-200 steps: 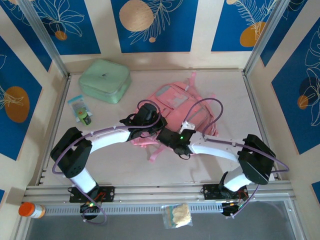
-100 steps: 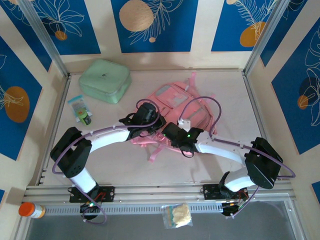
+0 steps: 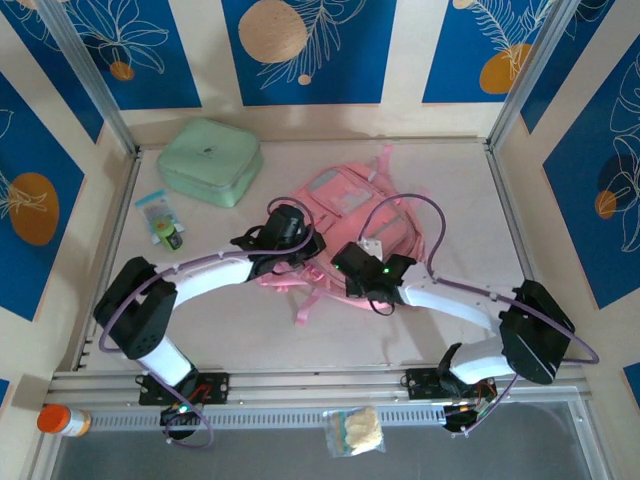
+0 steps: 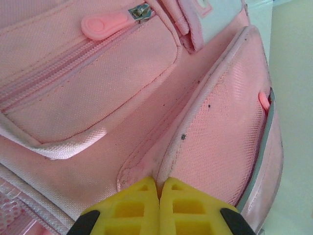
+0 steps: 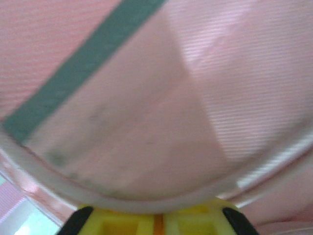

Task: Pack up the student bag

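Note:
The student bag (image 3: pixel 352 195), pink with grey-white panels, lies flat in the middle of the table. My left gripper (image 3: pixel 305 254) sits at its near-left edge. In the left wrist view its yellow fingers (image 4: pixel 132 205) are shut on a pale piped seam of the student bag (image 4: pixel 98 93), below a zip pocket with a pink puller (image 4: pixel 100 24). My right gripper (image 3: pixel 338 266) meets the bag's near edge just right of the left one. In the right wrist view the right gripper (image 5: pixel 157 219) is shut at a piped rim of the student bag (image 5: pixel 146 107), which covers its tips.
A mint-green zip case (image 3: pixel 210 160) stands at the back left. A small packet (image 3: pixel 160 218) lies near the left wall. A loose pink strap (image 3: pixel 310 305) trails toward me. On the front rail are an orange-capped bottle (image 3: pixel 62 420) and a snack pouch (image 3: pixel 353 430).
My right arm has turned its gripper at the bag's near edge and its jaws have closed. My left arm has shifted slightly to the left, still shut on the seam.

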Controlling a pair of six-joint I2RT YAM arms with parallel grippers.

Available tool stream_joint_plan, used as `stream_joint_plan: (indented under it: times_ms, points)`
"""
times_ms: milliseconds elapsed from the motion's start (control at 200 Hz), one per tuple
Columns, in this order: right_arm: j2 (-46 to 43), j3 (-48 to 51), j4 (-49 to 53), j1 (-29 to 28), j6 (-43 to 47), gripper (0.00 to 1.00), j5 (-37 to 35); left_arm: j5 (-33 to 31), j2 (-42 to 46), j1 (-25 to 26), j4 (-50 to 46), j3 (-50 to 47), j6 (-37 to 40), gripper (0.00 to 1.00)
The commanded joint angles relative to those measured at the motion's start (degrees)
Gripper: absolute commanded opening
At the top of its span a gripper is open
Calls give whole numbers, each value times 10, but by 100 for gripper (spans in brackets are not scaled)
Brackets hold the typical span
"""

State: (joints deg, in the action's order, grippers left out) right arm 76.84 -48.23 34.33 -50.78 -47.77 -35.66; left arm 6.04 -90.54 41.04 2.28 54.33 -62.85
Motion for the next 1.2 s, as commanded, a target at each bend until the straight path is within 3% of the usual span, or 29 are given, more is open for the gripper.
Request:
stream_joint_plan:
  times_ms: [0,145,255,350,475,555,635,725,810,1005,1196]
  points:
    - [-39,35,66,33,33,2,4,-14,52,-53,-43,-35,69,0]
    - [-62,30,37,69,110,0,61,53,22,-104,-91,13,179,0]
    - [-43,11,12,24,123,0,100,153,-9,-150,-31,29,215,0]
    - [-19,-6,-17,-18,89,0,139,189,-45,-172,-39,76,246,0]
    - [45,-70,-32,-75,41,0,124,224,-94,-180,-40,144,282,0]
    - [99,-112,-60,-76,7,0,130,239,-117,-191,-36,168,279,13]
    - [141,-149,-52,-77,-8,0,89,265,-105,-207,-6,143,244,30]
    - [155,-161,-51,-76,-7,0,79,256,-42,-210,25,70,191,45]
    - [152,-154,-62,-75,-8,0,88,248,18,-208,31,4,116,53]
    - [140,-142,-56,-71,-3,0,93,133,134,-164,-19,-99,44,59]
    - [126,-134,-61,-76,-17,0,91,85,137,-102,39,-135,-25,59]
